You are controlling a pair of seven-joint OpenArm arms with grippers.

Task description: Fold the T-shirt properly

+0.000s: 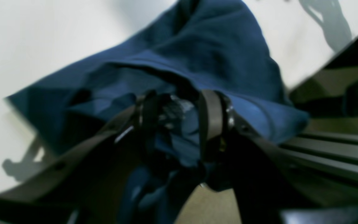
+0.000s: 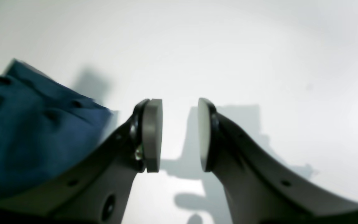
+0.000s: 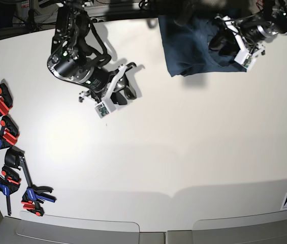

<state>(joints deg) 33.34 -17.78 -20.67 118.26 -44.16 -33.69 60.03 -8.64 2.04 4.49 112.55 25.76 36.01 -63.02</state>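
Note:
The T-shirt (image 3: 191,48) is a dark navy bundle lying crumpled at the far edge of the white table (image 3: 184,152), on the right. My left gripper (image 3: 221,42) hovers well above the bundle's right side. In the left wrist view its fingers (image 1: 211,121) stand apart, with loose folds of the T-shirt (image 1: 197,53) bunched below them, so the left gripper (image 1: 179,121) reads as open. My right gripper (image 3: 128,81) hovers over bare table left of the shirt. The right gripper (image 2: 179,133) is open and empty, and the T-shirt (image 2: 26,133) shows at its left.
Several blue, red and black clamps (image 3: 1,132) lie along the table's left edge, more of them (image 3: 31,195) near the front left corner. Beyond the far table edge beside the shirt are dark frame rails (image 1: 337,149).

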